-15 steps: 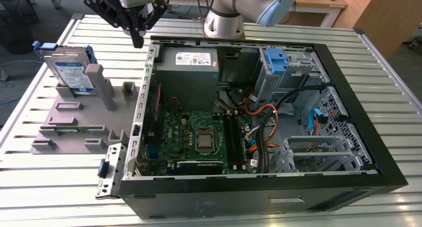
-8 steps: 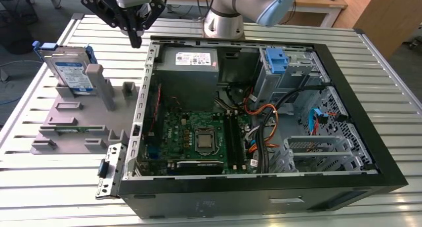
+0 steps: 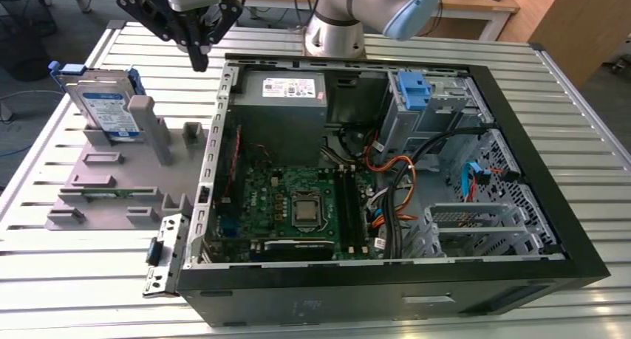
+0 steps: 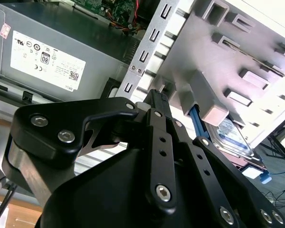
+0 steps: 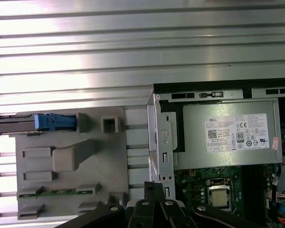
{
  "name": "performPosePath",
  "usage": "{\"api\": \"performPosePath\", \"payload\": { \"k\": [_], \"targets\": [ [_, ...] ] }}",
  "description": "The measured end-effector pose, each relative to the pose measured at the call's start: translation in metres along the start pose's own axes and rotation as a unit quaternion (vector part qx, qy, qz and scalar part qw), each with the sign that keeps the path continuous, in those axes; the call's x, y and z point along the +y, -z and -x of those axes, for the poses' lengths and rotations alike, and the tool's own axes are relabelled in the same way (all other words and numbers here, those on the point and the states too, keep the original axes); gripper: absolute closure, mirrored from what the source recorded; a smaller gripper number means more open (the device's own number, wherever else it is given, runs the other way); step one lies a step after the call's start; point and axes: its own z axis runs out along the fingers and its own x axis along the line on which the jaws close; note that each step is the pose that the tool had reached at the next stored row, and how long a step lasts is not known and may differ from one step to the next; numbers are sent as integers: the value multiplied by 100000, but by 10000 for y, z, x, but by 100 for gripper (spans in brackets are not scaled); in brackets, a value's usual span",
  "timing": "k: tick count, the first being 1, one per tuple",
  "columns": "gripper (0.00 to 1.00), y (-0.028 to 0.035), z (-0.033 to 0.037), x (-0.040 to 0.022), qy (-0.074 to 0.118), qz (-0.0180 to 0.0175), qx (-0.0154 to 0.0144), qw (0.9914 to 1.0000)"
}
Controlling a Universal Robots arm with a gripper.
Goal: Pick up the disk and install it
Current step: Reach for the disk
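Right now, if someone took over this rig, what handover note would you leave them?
Claw: shut, empty, hovering over the edge of the open computer case, near the power supply.
Disk: standing on edge in the grey holder, at the exterior view's left of the case, apart from the claw.
Done: nothing that shows.
Left: disk not yet picked up or installed.

In the second wrist view the gripper (image 4: 157,99) and a grey post (image 4: 206,102) are hiding most of the disk (image 4: 233,137), while the exterior view's edge is cropping the arm (image 3: 340,21).
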Motion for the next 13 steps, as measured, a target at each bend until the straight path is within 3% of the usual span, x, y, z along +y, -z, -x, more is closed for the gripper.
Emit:
{"api": "performPosePath", "payload": {
  "k": [13],
  "targets": [
    [89,4,-139,-11,-3,0,-2,100000]
  ]
}}
